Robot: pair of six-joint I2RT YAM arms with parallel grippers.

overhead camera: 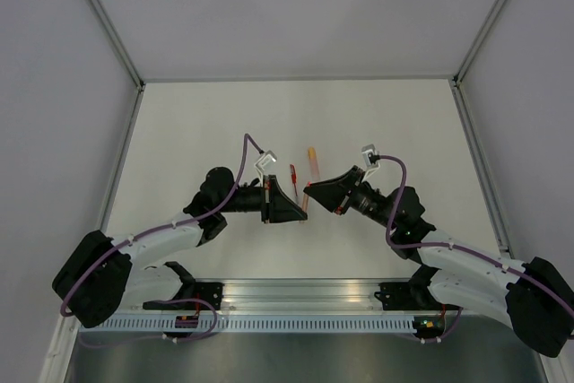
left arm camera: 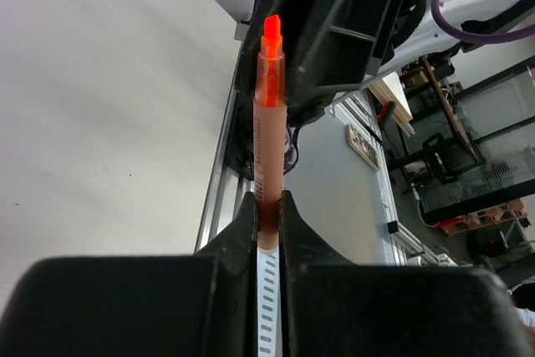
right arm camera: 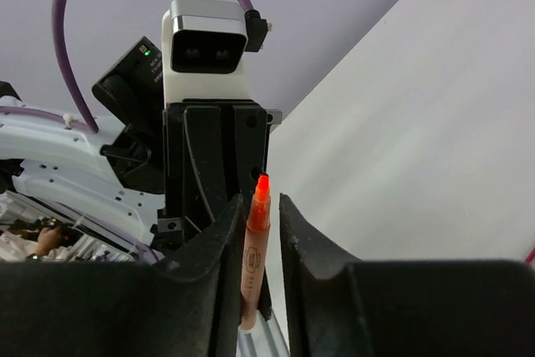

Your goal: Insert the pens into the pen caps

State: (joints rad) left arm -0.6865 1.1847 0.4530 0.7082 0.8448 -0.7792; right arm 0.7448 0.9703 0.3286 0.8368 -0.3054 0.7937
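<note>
My left gripper is shut on the lower end of the salmon-orange pen. The pen's bare bright orange tip points away from the camera, toward the right gripper's body. My right gripper meets the left one tip to tip above the table's middle. Its jaws are open around the same pen, which lies close to one finger with a gap to the other. A thin red piece and an orange piece lie on the table just beyond the grippers. They are too small to tell pen from cap.
The white table is walled on three sides. An aluminium rail with the arm bases runs along the near edge. Purple cables loop over both wrists.
</note>
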